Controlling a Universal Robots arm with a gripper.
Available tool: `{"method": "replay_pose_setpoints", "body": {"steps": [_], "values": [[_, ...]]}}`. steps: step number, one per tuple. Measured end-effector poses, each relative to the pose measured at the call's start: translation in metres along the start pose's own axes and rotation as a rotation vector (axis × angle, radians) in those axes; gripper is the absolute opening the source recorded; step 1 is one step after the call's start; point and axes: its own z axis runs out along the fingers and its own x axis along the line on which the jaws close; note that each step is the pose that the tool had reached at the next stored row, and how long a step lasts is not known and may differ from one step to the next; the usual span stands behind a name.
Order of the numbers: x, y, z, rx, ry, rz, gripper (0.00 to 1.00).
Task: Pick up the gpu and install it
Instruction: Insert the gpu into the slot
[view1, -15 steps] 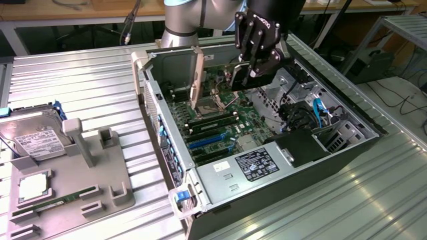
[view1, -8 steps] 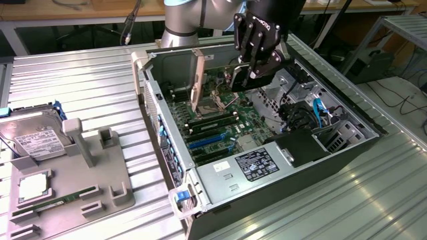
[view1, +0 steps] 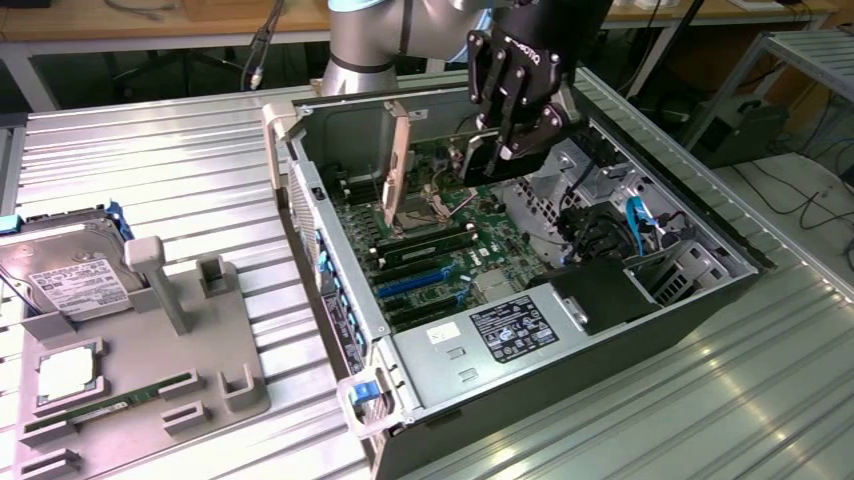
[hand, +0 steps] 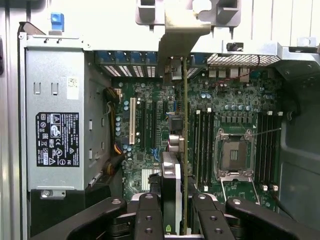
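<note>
**Card Held Inside the Case**

The gpu (hand: 185, 125) hangs upright above the board. The gripper (hand: 177, 225) is pinching it, with one finger on each flat side. In the wrist view the card runs in a straight line, the same way as the slots. It is between the white slot (hand: 132, 122) and the memory slots (hand: 202, 147). The chip socket (hand: 235, 157) is a bit further off. Its bottom edge is not in a slot yet but above the board (hand: 240, 192).

I think the job right now is getting the card into its slot. To do that well, the card must be straight up, not leaning. Its long edge should line up with the slot from end to end. The push should go straight down and be gentle, so the card does not bend. It should not bump the memory slots just beside it. The grip needs to be firm, so the card cannot slip or twist.

The power box (hand: 55, 132) is well apart, past the white slot. Outside the case, on the table (view1: 174, 150), a hard drive (view1: 67, 280) and a memory stick (view1: 120, 405) sit at a grey holder (view1: 200, 340).
</note>
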Motion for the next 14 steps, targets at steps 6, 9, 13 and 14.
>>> {"method": "replay_pose_setpoints", "body": {"steps": [6, 9, 13, 14], "values": [[-0.0030, -0.0003, 0.0022, -0.0003, 0.0004, -0.014, 0.28], [-0.0060, -0.0005, 0.0042, -0.0005, 0.0006, -0.027, 0.28], [-0.0073, -0.0006, 0.0070, -0.0007, 0.0009, -0.043, 0.28], [-0.0075, -0.0006, 0.0076, -0.0008, 0.0010, -0.046, 0.28]]}}
